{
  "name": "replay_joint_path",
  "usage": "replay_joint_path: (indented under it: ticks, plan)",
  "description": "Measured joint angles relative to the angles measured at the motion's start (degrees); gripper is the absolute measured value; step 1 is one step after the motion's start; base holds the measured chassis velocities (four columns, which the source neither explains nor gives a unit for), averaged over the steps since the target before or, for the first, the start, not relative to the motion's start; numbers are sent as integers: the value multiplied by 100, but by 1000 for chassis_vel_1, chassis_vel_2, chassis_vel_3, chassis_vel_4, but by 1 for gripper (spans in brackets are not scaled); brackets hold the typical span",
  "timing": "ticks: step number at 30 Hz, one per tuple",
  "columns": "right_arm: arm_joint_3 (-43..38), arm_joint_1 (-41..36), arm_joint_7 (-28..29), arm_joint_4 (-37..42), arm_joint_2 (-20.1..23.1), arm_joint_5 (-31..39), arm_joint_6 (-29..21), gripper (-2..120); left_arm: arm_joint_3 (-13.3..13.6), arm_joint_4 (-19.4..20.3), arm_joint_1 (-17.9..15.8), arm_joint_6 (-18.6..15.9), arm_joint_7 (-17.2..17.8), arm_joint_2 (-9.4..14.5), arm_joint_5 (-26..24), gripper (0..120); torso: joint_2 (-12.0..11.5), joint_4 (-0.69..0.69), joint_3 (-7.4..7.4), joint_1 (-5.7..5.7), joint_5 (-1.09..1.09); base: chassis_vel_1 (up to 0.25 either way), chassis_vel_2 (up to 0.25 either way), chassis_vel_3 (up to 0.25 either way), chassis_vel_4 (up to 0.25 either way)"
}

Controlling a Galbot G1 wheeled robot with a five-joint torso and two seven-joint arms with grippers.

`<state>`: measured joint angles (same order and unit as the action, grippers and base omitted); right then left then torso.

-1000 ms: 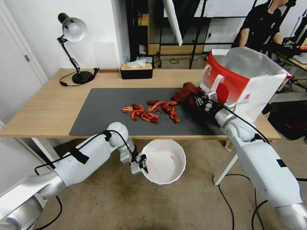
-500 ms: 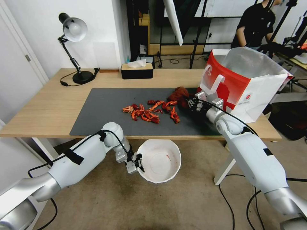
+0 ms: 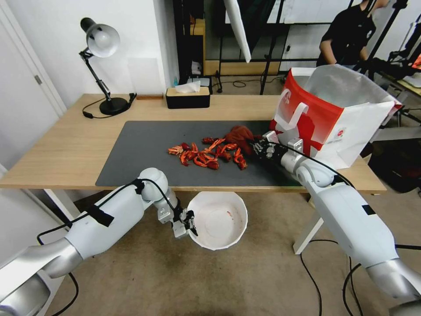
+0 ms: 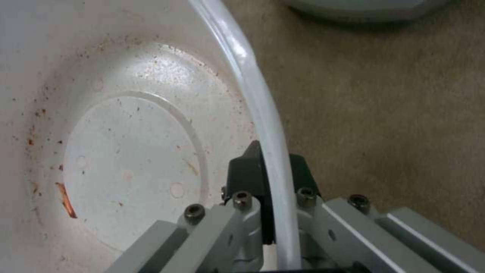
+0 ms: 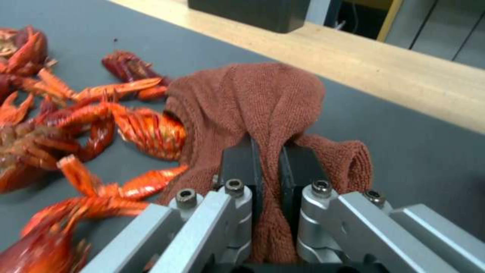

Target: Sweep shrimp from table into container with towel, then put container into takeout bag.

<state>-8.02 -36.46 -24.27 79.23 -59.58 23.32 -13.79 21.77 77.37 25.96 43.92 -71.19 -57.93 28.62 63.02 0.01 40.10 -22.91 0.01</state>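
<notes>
Your right end effector (image 3: 255, 147) sits low over the dark grey mat (image 3: 144, 149) on the wood-topped surface (image 3: 66, 145), its two black fingers (image 5: 241, 163) clamped on a gathered fold of the rust-red towel (image 3: 240, 134). The cloth bulges out ahead of the fingertips and rests on the mat, its leading edge touching the nearest shrimp (image 3: 206, 153); the rest of the red-orange pile lies just beyond it, spread across the mat's middle. In the right wrist view the towel (image 5: 252, 102) presses against one curled shell, with more shrimp (image 5: 75, 125) scattered on the side away from the end effector (image 5: 268, 167). Close behind your right end effector, on the surface's end, stands the red and white takeout bag (image 3: 333, 114), upright and open at the top, its silver lining showing. Your left end effector (image 3: 189, 220) hangs below the surface's near edge, above the carpeted floor, pinching the rim of the white container (image 3: 217, 219). The left wrist view shows one finger (image 4: 247, 174) inside the wall and one outside, closed on the rim of the container (image 4: 126, 125), whose bottom carries reddish specks and one small orange fragment. Beyond the pile, toward the far edge, stand a black tissue box (image 3: 187, 97) and a desk lamp (image 3: 101, 66).
</notes>
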Motion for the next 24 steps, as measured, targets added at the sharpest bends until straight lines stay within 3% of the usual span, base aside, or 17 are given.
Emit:
replay_joint_path:
  ticks: [24]
  plan:
    - [-97,-650,-15,665,52,113,-47,4,-64,-144,-76,-53,16,-47,-108,0,2,0,-1,1,0,0,0,0,0]
